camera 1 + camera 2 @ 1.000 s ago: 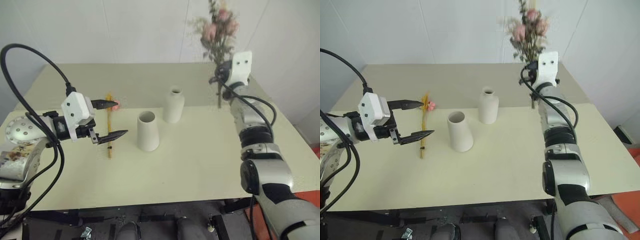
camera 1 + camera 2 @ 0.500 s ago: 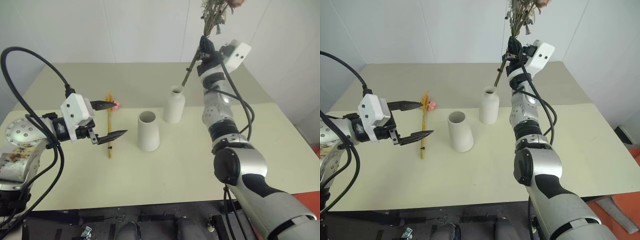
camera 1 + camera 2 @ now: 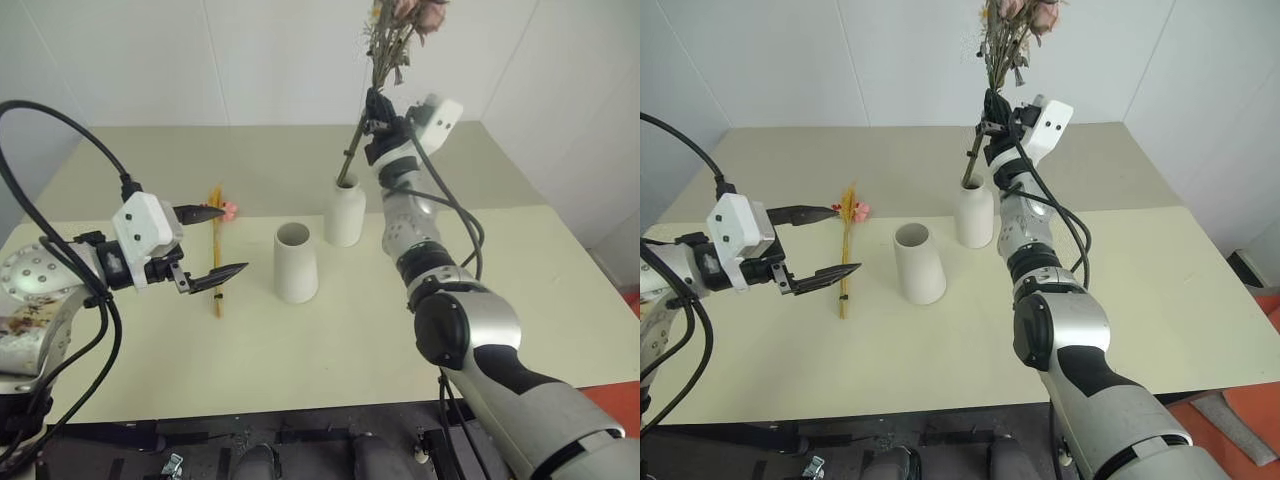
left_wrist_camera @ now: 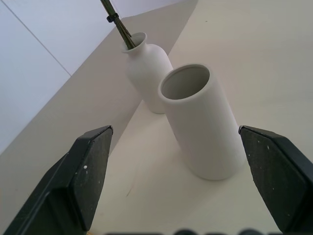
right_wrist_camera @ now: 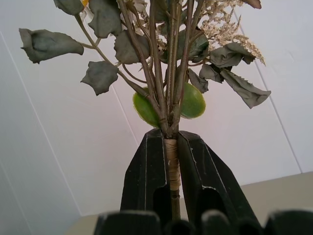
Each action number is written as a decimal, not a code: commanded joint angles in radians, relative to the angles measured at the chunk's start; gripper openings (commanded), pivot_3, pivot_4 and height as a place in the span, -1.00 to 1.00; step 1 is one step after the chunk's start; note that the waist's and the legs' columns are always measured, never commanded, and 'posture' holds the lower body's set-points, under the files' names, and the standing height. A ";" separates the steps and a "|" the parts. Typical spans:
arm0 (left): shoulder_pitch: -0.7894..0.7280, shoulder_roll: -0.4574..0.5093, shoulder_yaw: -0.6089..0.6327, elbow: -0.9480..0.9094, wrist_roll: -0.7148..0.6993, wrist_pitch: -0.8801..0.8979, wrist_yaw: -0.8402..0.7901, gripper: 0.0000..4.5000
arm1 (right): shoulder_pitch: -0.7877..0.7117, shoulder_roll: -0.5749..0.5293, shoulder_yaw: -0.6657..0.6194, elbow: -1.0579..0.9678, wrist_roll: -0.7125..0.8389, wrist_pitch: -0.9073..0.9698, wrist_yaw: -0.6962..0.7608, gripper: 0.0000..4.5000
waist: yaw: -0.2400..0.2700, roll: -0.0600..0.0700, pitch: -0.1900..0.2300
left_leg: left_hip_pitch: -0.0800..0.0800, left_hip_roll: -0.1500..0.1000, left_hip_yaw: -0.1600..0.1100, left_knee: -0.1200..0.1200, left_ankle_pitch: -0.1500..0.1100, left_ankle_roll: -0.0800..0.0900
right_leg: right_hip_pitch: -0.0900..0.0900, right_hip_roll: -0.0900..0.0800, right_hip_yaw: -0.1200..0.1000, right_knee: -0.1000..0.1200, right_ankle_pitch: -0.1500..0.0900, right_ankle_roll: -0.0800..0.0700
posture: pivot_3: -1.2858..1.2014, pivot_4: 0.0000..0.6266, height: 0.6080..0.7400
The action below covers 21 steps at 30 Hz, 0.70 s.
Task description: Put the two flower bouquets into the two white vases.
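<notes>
Since a second ago: the right end effector (image 3: 377, 112) has swung the rose bouquet (image 3: 392, 40) in from the far right of the tabletop (image 3: 330, 340); its stem tip now sits at the mouth of the bottle vase (image 3: 344, 212). The left arm has hardly stirred.
Eye views: the bouquet leans, blooms up and to the right of the neck. The cone vase (image 3: 295, 262) stands empty just in front. The wheat bunch (image 3: 217, 250) lies flat beside the left end effector (image 3: 212, 242), whose fingers gape wide on nothing.
Left wrist view: dark stem (image 4: 119, 28) entering the bottle vase's narrow mouth.
Right wrist view: fingers (image 5: 146, 176) clamped tight on the wrapped stem.
Doing it well: I'd stand the stem upright first, then lower it straight; that narrow neck could tip.
</notes>
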<state>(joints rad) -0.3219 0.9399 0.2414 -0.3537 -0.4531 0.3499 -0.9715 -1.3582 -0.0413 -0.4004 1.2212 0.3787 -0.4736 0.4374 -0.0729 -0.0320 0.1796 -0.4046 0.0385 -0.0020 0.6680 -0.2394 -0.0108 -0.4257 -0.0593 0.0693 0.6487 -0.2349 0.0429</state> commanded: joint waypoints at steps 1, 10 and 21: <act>0.001 0.018 0.046 -0.037 -0.010 0.002 0.010 1.00 | -0.014 0.003 0.004 -0.010 -0.007 -0.034 0.032 -0.94 | 0.000 0.000 0.000 | 0.000 0.000 0.000 0.000 0.000 0.000 | 0.000 0.000 0.000 0.000 0.000 0.000 | 0.03 -0.52 1.00; -0.006 0.021 0.050 -0.036 -0.016 0.008 0.010 1.00 | -0.033 -0.024 -0.004 0.011 -0.021 -0.034 0.013 -0.94 | 0.000 0.000 0.000 | 0.000 0.000 0.000 0.000 0.000 0.000 | 0.000 0.000 0.000 0.000 0.000 0.000 | 0.03 -0.52 1.00; -0.024 0.014 0.032 -0.028 -0.013 -0.001 0.012 1.00 | -0.048 -0.043 -0.027 0.013 -0.004 -0.023 0.015 -0.94 | 0.000 0.000 0.000 | 0.000 0.000 0.000 0.000 0.000 0.000 | 0.000 0.000 0.000 0.000 0.000 0.000 | 0.03 -0.52 1.00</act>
<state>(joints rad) -0.3245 0.9443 0.2548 -0.3628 -0.4649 0.3544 -0.9706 -1.3591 -0.0718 -0.4191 1.2483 0.3700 -0.4901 0.4517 -0.0733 -0.0319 0.1797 -0.4046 0.0385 -0.0020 0.6677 -0.2393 -0.0109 -0.4257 -0.0593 0.0693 0.6485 -0.2349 0.0428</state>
